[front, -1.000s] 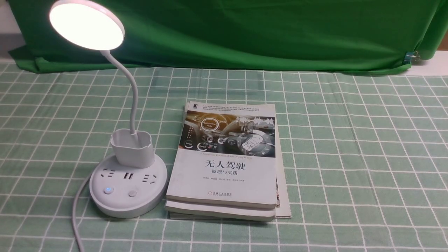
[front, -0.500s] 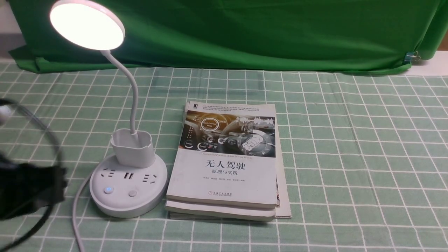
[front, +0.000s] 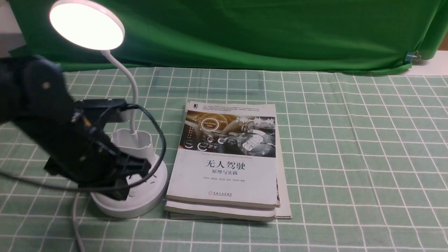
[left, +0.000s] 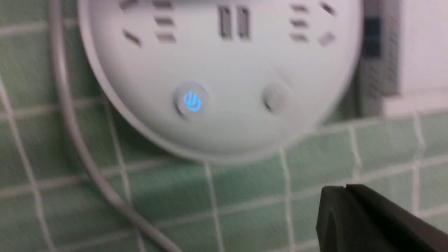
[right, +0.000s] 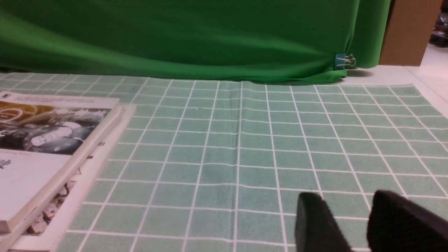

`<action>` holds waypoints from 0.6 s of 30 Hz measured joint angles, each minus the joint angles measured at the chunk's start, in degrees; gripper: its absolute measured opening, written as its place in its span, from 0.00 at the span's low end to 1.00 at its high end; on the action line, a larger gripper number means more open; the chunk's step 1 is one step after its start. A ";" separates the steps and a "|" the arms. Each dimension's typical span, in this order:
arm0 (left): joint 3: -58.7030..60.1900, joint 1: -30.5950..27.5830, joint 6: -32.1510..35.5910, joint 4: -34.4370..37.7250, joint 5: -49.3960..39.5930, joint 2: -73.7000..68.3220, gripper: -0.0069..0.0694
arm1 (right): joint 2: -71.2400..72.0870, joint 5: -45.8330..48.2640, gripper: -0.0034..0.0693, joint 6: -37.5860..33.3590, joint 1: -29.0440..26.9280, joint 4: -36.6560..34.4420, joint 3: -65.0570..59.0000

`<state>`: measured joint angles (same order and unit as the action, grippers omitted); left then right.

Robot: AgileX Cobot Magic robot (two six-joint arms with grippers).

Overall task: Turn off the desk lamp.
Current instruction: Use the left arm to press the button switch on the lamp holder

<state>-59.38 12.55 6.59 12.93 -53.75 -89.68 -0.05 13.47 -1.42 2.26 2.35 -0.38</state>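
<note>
Bench: covered by a green cloth with a white grid (front: pixel 350 147), a plain green fabric backdrop (front: pixel 245 35) behind.
Left jaws: closed on nothing, over the lamp's base; contact unclear.
Right jaws: parted on the dark right gripper (right: pixel 346 196), above the gridded cloth.
Buttons: power button (left: pixel 192 101) glowing blue, plain round button (left: pixel 275 97) beside it.
Desk lamp: white plastic lamp (front: pixel 134 89), upright on the bench's left side, disc head (front: pixel 87 24) lit.
Cord: pale cable (left: pixel 75 136) beside the base.
Books: paperback stack (front: pixel 224 189), just right of the lamp.
Clip: blue binder clip (front: pixel 410 57) on the backdrop's lower edge.
</note>
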 joint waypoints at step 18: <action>-4.45 0.00 -0.75 -1.34 1.52 -6.18 0.09 | 0.00 0.00 0.38 0.00 0.00 0.00 0.00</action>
<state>-63.83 12.55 5.84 11.59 -52.23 -95.86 -0.05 13.47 -1.42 2.26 2.35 -0.38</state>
